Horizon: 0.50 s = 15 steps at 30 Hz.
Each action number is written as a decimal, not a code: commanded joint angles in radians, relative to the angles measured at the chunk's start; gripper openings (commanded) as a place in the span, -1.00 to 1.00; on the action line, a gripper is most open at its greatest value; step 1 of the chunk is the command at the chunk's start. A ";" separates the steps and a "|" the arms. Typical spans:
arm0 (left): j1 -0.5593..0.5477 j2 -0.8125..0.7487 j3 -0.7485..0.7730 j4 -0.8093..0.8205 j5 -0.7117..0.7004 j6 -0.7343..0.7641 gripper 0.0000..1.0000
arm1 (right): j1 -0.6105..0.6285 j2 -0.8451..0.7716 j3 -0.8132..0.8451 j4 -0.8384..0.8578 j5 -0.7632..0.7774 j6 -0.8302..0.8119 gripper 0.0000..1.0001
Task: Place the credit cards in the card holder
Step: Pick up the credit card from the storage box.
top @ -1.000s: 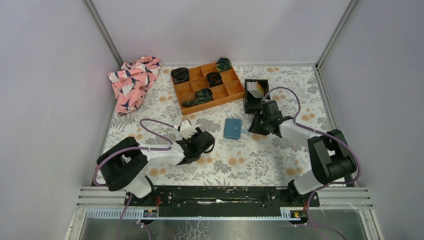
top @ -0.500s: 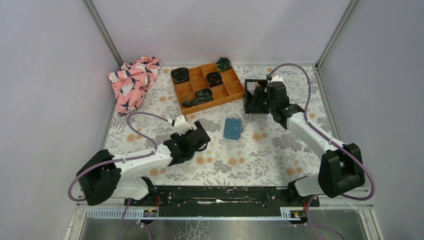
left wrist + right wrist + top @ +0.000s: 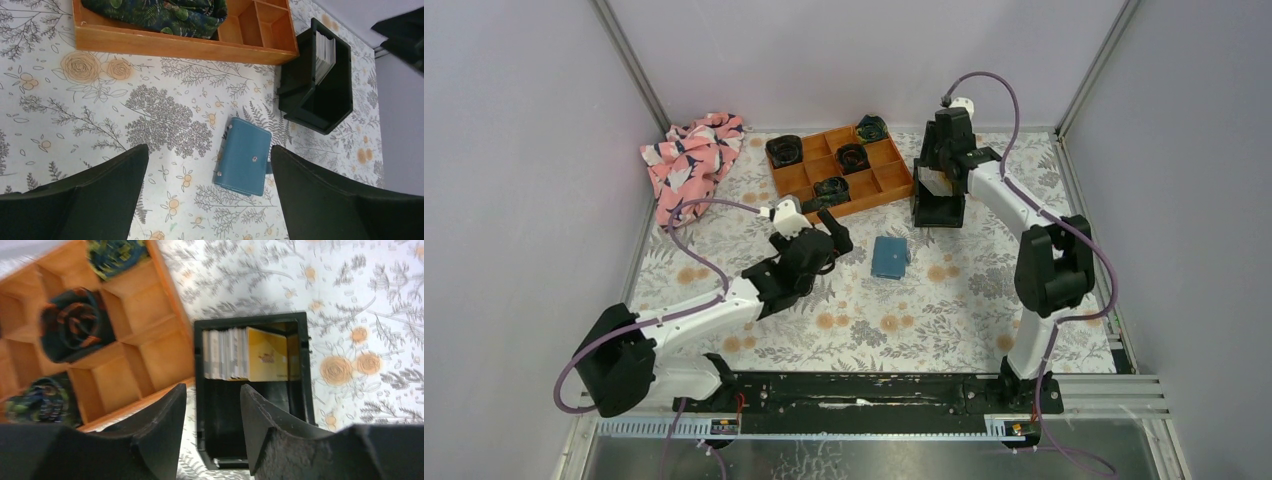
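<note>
The teal card holder (image 3: 890, 257) lies closed and flat on the flowered cloth; in the left wrist view it (image 3: 244, 156) sits just ahead of the fingers. The credit cards (image 3: 227, 354) stand on edge as a pale stack with a yellow card in front, inside the black bin (image 3: 250, 320). They also show in the left wrist view (image 3: 325, 50). My left gripper (image 3: 834, 232) is open and empty, left of the holder (image 3: 209, 149). My right gripper (image 3: 938, 178) hovers above the bin, partly open and empty (image 3: 213, 390).
The black bin (image 3: 939, 210) stands right of the orange compartment tray (image 3: 879, 195), which holds dark rolled fabrics. A pink patterned cloth (image 3: 689, 165) lies at the back left. Grey walls enclose the table.
My right gripper left the spot beside the card holder and swung back and up over the black bin. My left gripper rose higher above the table.
</note>
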 commanded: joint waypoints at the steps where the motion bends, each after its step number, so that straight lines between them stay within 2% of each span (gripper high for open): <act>1: 0.035 0.023 0.014 0.099 0.033 0.060 0.97 | -0.044 0.043 0.060 -0.086 0.021 -0.014 0.01; 5: 0.053 0.051 0.016 0.108 0.047 0.065 0.90 | -0.066 0.082 0.070 -0.092 -0.015 -0.006 0.00; 15: 0.070 0.095 0.016 0.138 0.073 0.067 0.87 | -0.102 0.194 0.135 -0.103 -0.107 0.000 0.04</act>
